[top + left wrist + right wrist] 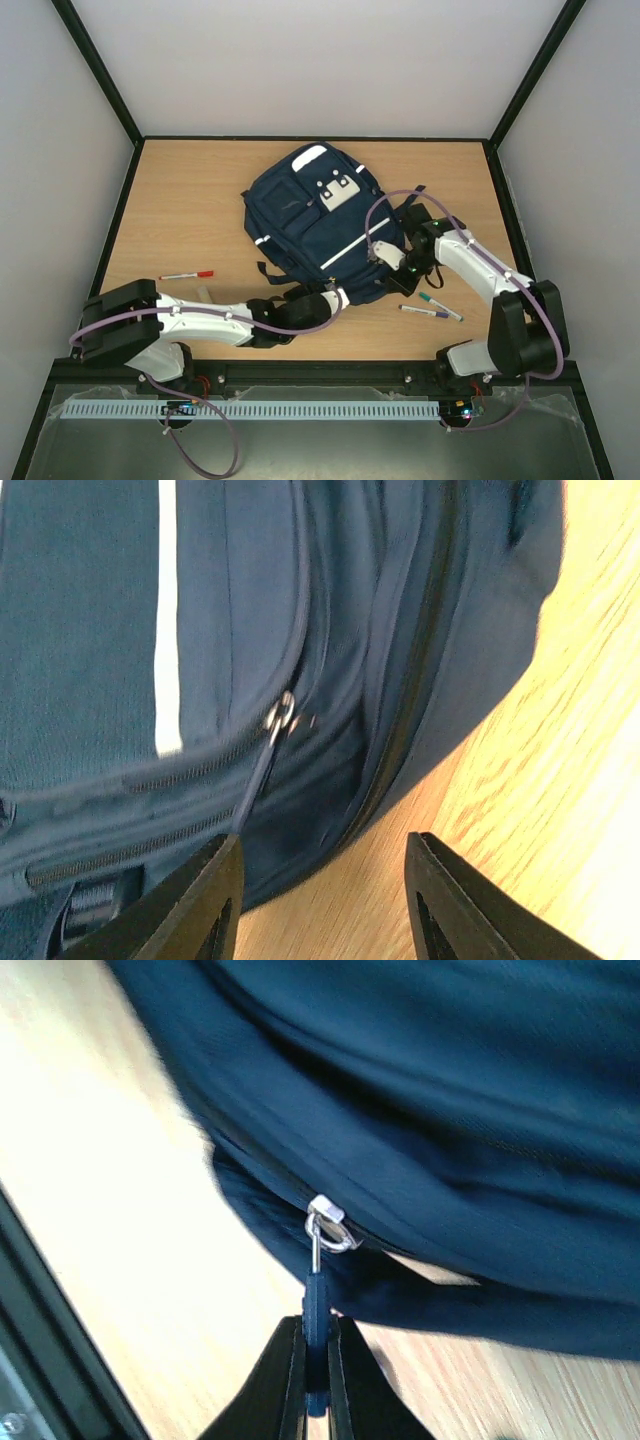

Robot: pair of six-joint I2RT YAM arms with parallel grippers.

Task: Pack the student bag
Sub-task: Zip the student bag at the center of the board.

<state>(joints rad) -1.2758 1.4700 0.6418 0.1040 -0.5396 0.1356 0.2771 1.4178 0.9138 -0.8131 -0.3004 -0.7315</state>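
The student bag [318, 222], a navy backpack with white stripes and a grey buckle patch, lies flat on the wooden table. My right gripper [396, 263] is at its right edge. In the right wrist view this gripper [317, 1360] is shut on the blue zipper pull [317, 1320], which hangs from a silver slider [326, 1222]. My left gripper [336, 297] is at the bag's near edge. In the left wrist view it [322, 858] is open and empty over the table. Just beyond it are the bag [90, 630] and another zipper pull [278, 720].
A red-capped marker [187, 274] lies on the table at the left. A purple pen [424, 311] and a teal pen [441, 306] lie near the right arm. A small beige object [207, 292] sits by the left arm. Black frame rails edge the table.
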